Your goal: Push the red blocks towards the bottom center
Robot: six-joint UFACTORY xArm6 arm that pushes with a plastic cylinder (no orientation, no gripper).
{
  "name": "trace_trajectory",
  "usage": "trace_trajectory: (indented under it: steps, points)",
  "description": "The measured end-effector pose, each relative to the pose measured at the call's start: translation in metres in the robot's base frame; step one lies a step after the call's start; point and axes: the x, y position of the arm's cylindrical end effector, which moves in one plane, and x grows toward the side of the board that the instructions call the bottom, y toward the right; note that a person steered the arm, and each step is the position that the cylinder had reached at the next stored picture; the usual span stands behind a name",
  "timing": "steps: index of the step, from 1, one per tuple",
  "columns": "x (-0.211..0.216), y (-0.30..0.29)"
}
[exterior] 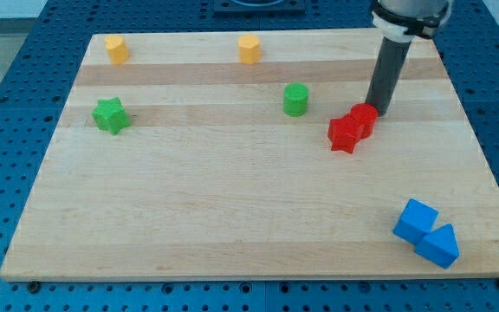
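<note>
Two red blocks touch each other right of the board's centre: a red star-like block (pixel 345 133) to the lower left and a red cylinder-like block (pixel 364 117) to the upper right. My tip (pixel 377 113) sits right against the red cylinder's upper right side. The dark rod rises from there toward the view's top.
A green cylinder (pixel 295 100) stands left of the red pair. A green star (pixel 110 114) lies at the left. Two yellow blocks (pixel 116 48) (pixel 249 48) sit near the top edge. Two blue blocks (pixel 416 220) (pixel 439 246) lie at the bottom right corner of the wooden board (pixel 232 217).
</note>
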Motion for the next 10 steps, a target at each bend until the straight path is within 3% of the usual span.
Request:
trace_trajectory:
  steps: [2,4,8,10]
  points:
    - [0.054,-0.026]
    - [0.039,-0.019]
    - [0.039,-0.147]
    - [0.007,-0.141]
